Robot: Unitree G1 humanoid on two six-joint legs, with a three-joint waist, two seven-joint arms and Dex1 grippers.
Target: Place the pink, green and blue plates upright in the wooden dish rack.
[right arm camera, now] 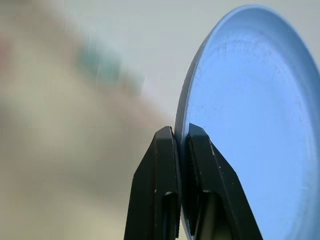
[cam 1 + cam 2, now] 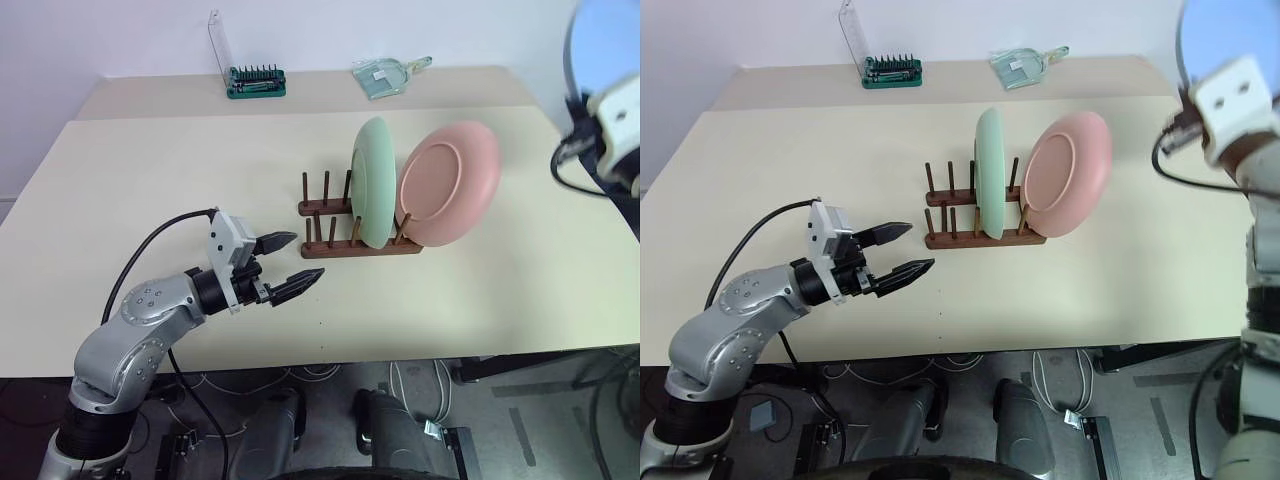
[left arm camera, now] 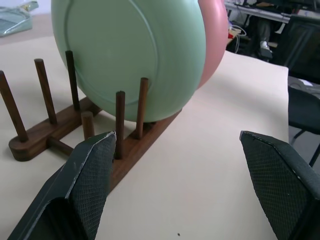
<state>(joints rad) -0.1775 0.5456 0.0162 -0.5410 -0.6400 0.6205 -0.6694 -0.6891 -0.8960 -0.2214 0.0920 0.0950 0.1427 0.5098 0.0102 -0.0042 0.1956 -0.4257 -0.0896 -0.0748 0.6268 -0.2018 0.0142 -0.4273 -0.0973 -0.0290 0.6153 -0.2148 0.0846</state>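
Dish rack [image 2: 345, 225], mid-desk: green plate [image 2: 373, 180], pink plate [image 2: 452, 180] upright. Right hand [image 1: 181, 145] grips blue plate [image 1: 250, 125]; left hand [image 2: 290, 262] open.

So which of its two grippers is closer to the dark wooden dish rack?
Left. The left gripper hovers open beside the dark wooden dish rack; the right gripper, clamping the round light blue plate, is raised farther off.

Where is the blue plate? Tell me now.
The blue plate is off the table, pinched by its rim in the right gripper, raised on the robot's right.

A beige table [image 2: 150, 180] carries the wooden dish rack [image 2: 345, 245], a screwdriver-bit case [image 2: 256, 82] and a clear dustpan [image 2: 385, 75]
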